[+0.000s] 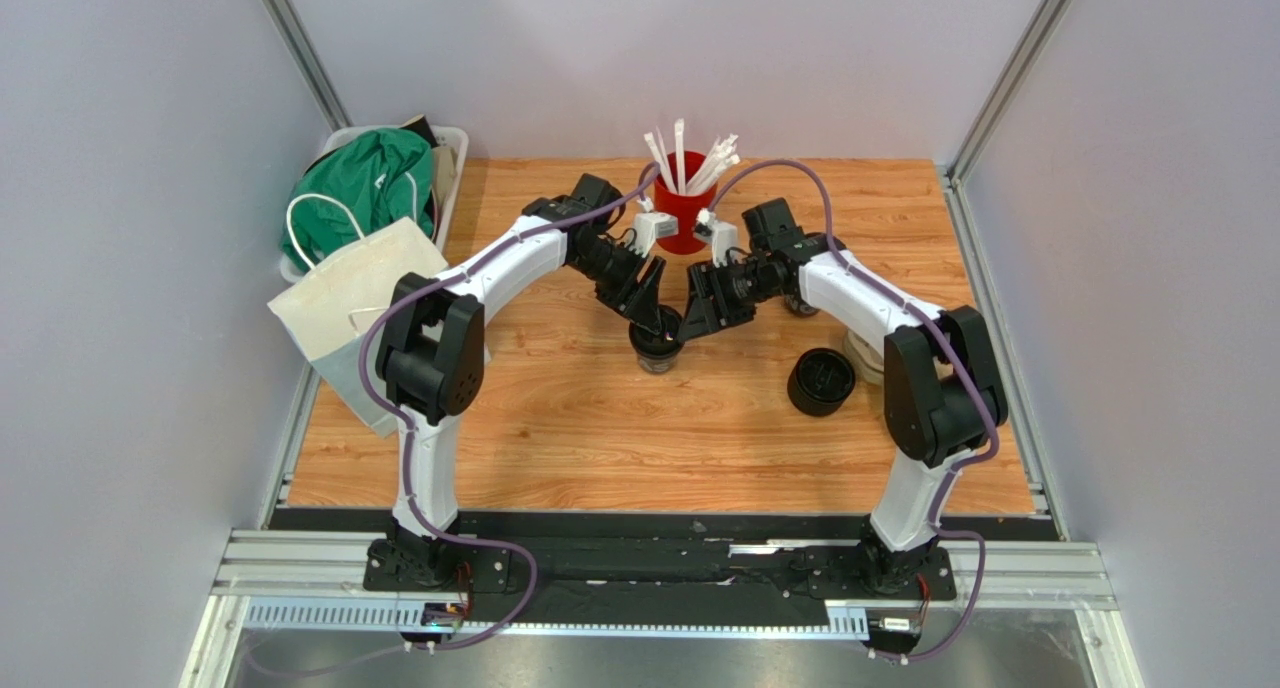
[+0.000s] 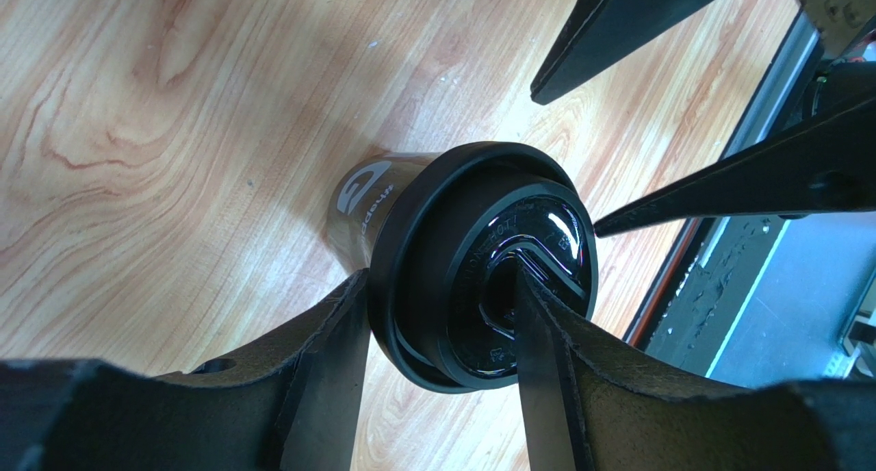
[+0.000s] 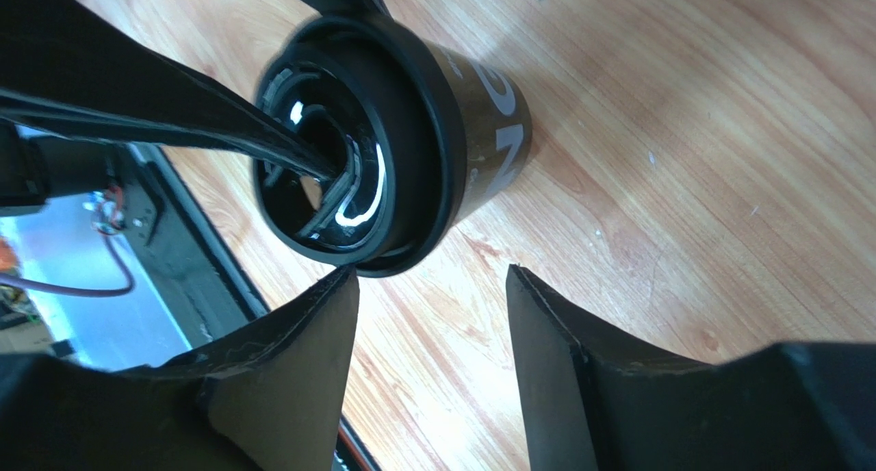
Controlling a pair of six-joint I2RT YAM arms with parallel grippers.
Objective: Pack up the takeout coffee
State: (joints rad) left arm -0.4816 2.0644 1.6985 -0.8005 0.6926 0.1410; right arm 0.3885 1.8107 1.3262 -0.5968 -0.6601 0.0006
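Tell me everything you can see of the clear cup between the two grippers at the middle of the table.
The clear cup is small, glossy and disposable, with pale lettering on its wall. It stands upright on the wooden table. A black lid with a raised rim and a shiny recessed centre sits on it. The left gripper appears to pinch the lid's rim, with one finger outside and one in the recess. The right gripper is open beside the cup, not holding it.
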